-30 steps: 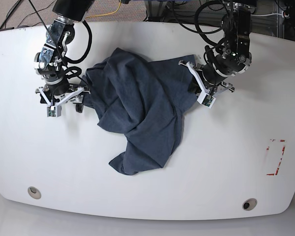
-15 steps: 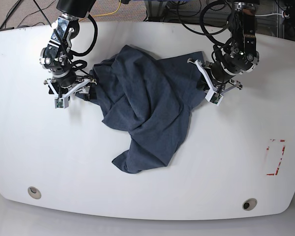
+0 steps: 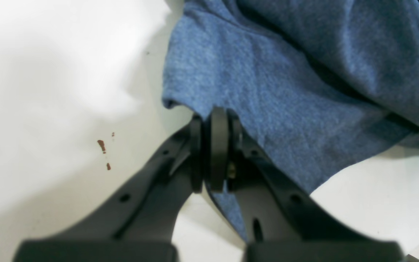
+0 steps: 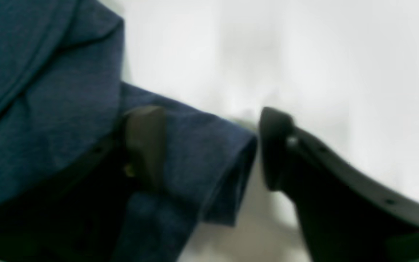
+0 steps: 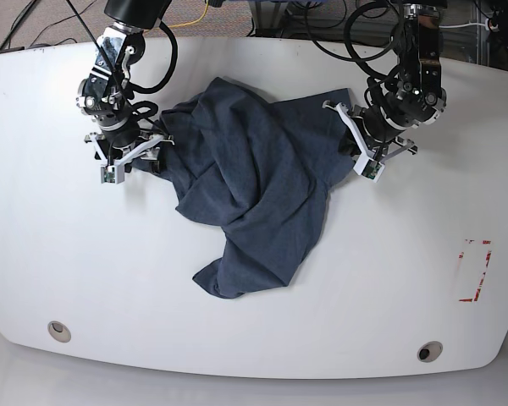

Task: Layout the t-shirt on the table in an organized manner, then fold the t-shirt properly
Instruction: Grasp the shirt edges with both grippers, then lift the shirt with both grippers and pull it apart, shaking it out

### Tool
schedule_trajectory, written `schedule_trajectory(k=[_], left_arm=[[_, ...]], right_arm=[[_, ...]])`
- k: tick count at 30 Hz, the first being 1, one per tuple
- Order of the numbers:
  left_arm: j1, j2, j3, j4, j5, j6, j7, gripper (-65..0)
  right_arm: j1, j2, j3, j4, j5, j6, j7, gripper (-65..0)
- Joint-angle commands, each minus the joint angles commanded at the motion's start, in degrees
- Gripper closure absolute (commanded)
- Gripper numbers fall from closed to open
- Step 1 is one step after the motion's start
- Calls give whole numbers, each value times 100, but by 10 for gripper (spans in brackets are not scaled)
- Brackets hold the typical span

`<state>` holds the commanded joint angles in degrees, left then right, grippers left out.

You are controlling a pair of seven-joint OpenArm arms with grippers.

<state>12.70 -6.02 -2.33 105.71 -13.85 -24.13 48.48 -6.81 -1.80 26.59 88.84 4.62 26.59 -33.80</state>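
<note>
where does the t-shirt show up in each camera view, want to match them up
Base: the t-shirt lies crumpled at the centre of the table, between both arms.
Left wrist: it fills the upper right, its edge pinched in the shut left gripper.
Right wrist: it fills the left side, a folded edge between the open fingers of the right gripper.
Shared landmark: the glossy white table surface beside the fabric.

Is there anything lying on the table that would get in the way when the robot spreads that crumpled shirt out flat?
Nothing visible does. Around the t-shirt the table is bare; only grey grommets and a red-taped rectangle sit flush near its edges.
</note>
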Motion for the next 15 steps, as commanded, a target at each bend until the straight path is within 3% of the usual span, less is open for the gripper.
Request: schedule_trajectory(k=[5,15], left_arm=[[-114,0,-9,0,9,0,0,0],[-316,0,-9,44,0,0,18,0]], right_arm=[[-18,-79,0,9,-9,0,0,0],[-132,-97,0,721,-9,0,0,0]])
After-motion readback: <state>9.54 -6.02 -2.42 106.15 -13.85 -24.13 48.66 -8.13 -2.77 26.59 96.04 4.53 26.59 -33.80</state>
